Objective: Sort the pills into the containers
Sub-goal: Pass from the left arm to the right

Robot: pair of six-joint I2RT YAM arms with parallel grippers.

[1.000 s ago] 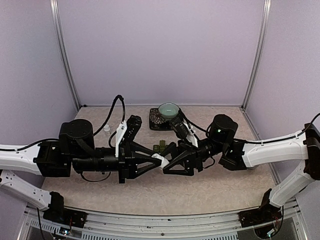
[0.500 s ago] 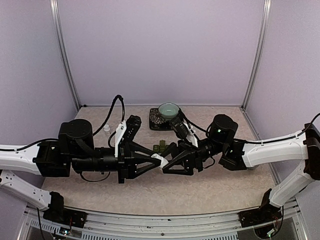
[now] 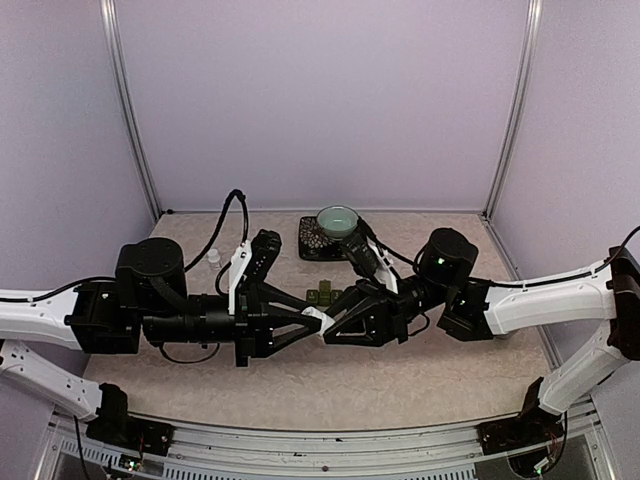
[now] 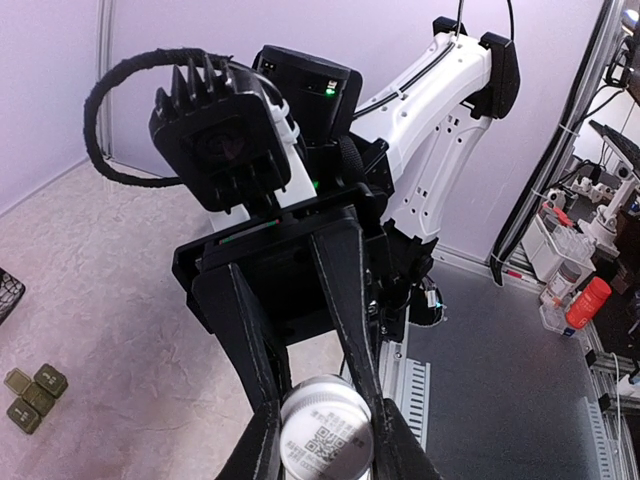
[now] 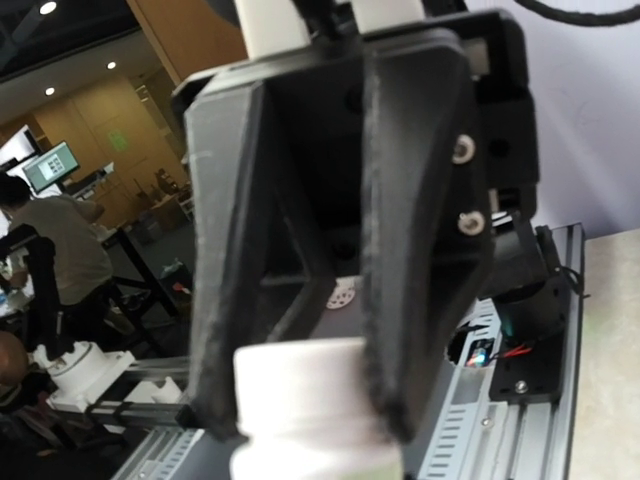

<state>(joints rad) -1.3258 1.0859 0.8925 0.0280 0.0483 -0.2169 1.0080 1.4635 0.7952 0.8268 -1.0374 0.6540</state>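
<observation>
White bottle [image 4: 325, 440] pinched in my left jaws, long axis pointing into my right jaws; their grip, can't tell.

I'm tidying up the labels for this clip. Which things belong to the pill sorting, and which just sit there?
In the job: white pill bottle, green containers.
Lying about: teal bowl, dark mat.

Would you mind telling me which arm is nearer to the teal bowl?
Right. The right arm has its wrist just in front of the bowl, slightly to its right; the left arm lies farther off, at the bowl's near left.
</observation>
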